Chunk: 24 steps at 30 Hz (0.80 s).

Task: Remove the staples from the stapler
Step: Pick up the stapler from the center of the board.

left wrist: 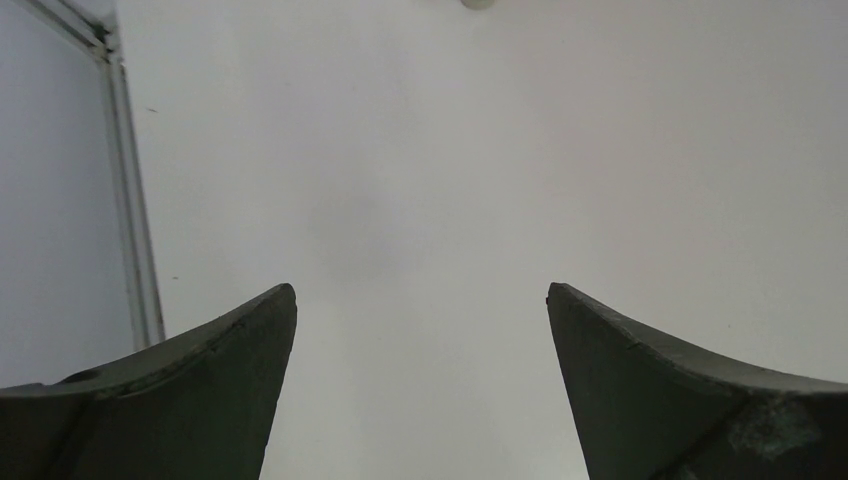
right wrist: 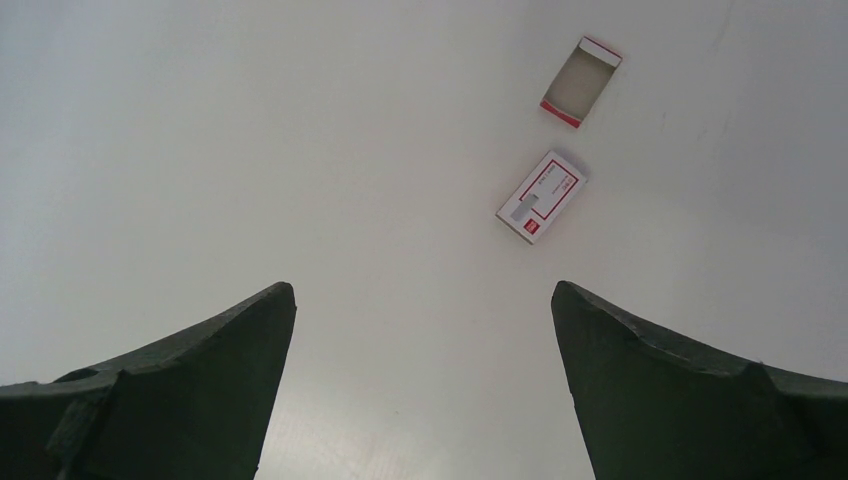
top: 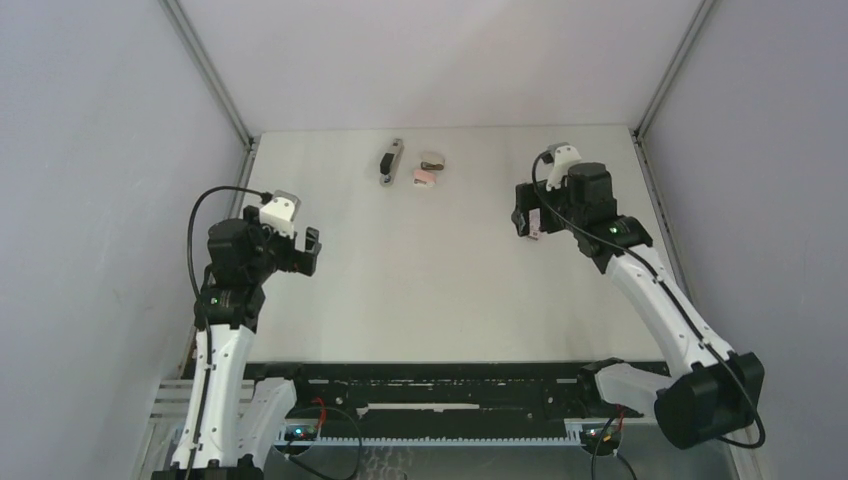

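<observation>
The stapler (top: 391, 161), slim and dark grey with a silvery end, lies closed at the far middle of the table, away from both arms. No staples can be made out in any view. My left gripper (top: 304, 251) hovers over the left part of the table, well short of the stapler. In the left wrist view this gripper (left wrist: 421, 300) is open over bare table. My right gripper (top: 523, 218) hangs to the right of the stapler. It too is open (right wrist: 423, 300), with nothing between its fingers.
A small pink-and-grey clawed piece (top: 429, 168) lies just right of the stapler. Two small red-and-white boxes lie ahead of the right gripper, one open (right wrist: 581, 82) and one closed (right wrist: 541, 197). A metal rail (left wrist: 135, 230) edges the table on the left.
</observation>
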Tool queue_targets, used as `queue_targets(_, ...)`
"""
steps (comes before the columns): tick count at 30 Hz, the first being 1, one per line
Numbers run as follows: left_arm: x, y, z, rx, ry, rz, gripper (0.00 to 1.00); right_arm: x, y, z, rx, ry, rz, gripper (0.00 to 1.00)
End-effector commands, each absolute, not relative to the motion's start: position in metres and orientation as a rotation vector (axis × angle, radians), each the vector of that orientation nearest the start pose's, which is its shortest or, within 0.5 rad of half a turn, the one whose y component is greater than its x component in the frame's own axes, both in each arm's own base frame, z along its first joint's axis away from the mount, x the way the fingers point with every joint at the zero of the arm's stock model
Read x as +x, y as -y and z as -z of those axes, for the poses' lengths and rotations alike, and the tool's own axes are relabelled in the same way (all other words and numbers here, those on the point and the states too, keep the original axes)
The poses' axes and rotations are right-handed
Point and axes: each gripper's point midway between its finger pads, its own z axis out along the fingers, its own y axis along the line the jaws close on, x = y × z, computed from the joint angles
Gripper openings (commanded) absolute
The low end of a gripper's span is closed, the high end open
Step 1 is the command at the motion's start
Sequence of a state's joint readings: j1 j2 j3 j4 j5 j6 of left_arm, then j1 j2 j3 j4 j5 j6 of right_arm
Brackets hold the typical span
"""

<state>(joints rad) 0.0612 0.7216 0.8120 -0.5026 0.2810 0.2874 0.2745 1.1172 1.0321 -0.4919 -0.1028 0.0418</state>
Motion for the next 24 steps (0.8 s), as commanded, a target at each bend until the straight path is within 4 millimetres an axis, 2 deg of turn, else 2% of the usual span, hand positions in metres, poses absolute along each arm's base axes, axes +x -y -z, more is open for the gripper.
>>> queue_targets(1, 0.271, 0.031, -0.226, 0.479, -1.895, 0.097, 1.00, 0.354, -0.118, -0.247, -0.252, -2.067, -0.280, 1.00)
queue_targets(3, 0.268, 0.035, -0.222, 0.503, -1.890, 0.119, 1.00, 0.367, -0.123, -0.247, -0.248, -2.081, -0.285, 1.00)
queue_targets(5, 0.266, 0.038, -0.219, 0.522, -1.886, 0.133, 1.00, 0.378, -0.129, -0.235, -0.245, -2.128, -0.294, 1.00)
queue_targets(6, 0.265, 0.039, -0.218, 0.528, -1.886, 0.136, 1.00, 0.384, -0.134, -0.239, -0.251, -2.129, -0.310, 1.00)
queue_targets(9, 0.265, 0.039, -0.215, 0.537, -1.890, 0.136, 1.00, 0.397, -0.149, -0.235, -0.306, -2.149, -0.362, 1.00)
queue_targets(13, 0.263, 0.042, -0.212, 0.549, -1.887, 0.150, 1.00, 0.411, -0.184, -0.236, -0.537, -2.094, -0.501, 1.00)
queue_targets(17, 0.262, 0.045, -0.211, 0.560, -1.886, 0.167, 1.00, 0.427, -0.207, -0.229, -0.677, -2.074, -0.540, 0.98)
queue_targets(24, 0.262, 0.045, -0.208, 0.572, -1.891, 0.171, 1.00, 0.460, -0.235, -0.202, -0.911, -2.054, -0.426, 0.96)
